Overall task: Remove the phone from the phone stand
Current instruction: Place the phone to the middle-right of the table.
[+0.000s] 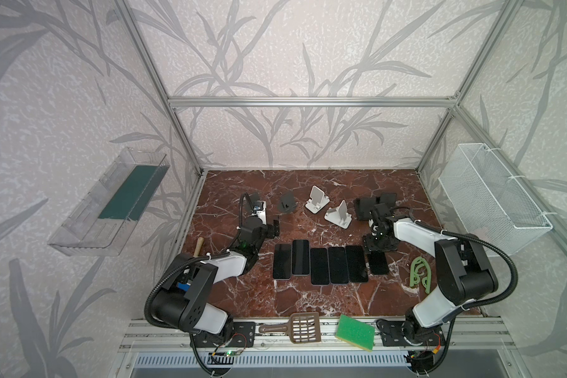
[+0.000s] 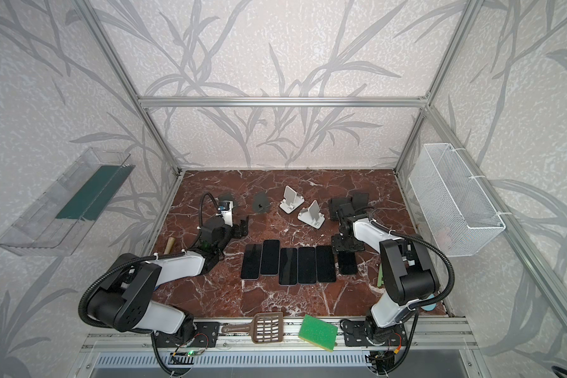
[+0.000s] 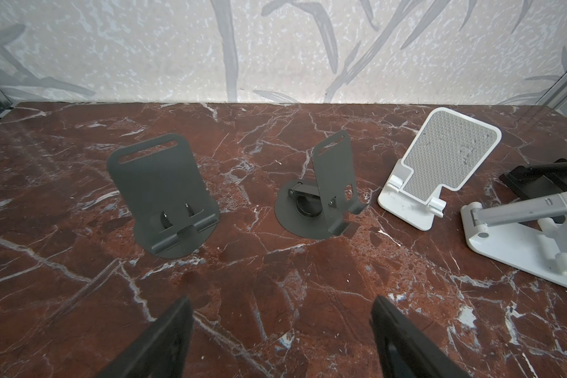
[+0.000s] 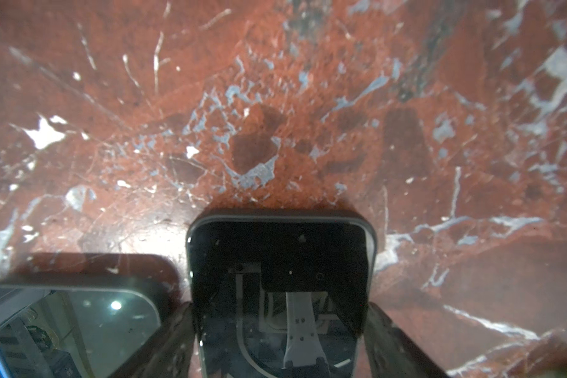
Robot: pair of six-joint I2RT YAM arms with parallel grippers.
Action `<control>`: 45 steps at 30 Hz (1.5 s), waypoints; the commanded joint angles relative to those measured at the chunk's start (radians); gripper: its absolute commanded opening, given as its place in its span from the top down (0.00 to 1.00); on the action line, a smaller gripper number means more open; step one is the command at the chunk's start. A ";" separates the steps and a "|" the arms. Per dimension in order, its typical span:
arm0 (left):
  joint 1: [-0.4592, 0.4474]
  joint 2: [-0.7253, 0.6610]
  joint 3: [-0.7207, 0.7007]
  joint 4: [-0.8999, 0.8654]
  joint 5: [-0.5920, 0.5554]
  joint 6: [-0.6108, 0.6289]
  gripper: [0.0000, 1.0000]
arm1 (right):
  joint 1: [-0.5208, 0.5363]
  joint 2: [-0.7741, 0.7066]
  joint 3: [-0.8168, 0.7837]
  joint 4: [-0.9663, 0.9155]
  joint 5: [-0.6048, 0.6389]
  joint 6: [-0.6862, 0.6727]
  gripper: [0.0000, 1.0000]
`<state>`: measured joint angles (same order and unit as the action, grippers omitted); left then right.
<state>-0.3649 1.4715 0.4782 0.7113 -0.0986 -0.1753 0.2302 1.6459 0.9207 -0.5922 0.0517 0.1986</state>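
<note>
The right gripper (image 4: 279,311) straddles the phone (image 4: 280,248), one finger along each long edge; clamping cannot be confirmed. The phone lies flat on the surface (image 4: 275,98), clear of the phone stand (image 1: 362,209) beyond the gripper. The left gripper (image 3: 280,304) is released, fingers wide apart.

Nothing readable in any view, no text, label, brand, number or sign. The phones (image 1: 319,265) show dark screens with only reflections, and the stands (image 1: 316,199) carry no legible marking.
</note>
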 commanded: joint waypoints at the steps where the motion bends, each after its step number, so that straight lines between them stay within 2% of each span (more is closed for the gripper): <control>1: 0.000 -0.003 0.022 0.018 0.006 0.007 0.14 | 0.006 0.012 0.024 -0.023 0.007 0.010 0.20; 21: 0.000 -0.023 0.010 0.016 -0.006 0.011 0.14 | 0.029 0.042 0.052 -0.068 0.000 0.036 0.25; 34: 0.000 -0.017 0.020 0.016 0.002 0.010 0.14 | 0.051 -0.001 0.043 -0.113 -0.001 0.068 0.26; 42: 0.000 -0.031 0.013 0.020 0.002 0.009 0.14 | 0.052 -0.015 0.026 -0.122 -0.016 0.065 0.25; 45: 0.000 -0.035 0.020 0.020 0.002 0.013 0.14 | 0.052 -0.030 0.031 -0.114 -0.004 0.066 0.21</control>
<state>-0.3649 1.4616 0.4782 0.7116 -0.0998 -0.1745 0.2741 1.6619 0.9508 -0.6849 0.0521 0.2615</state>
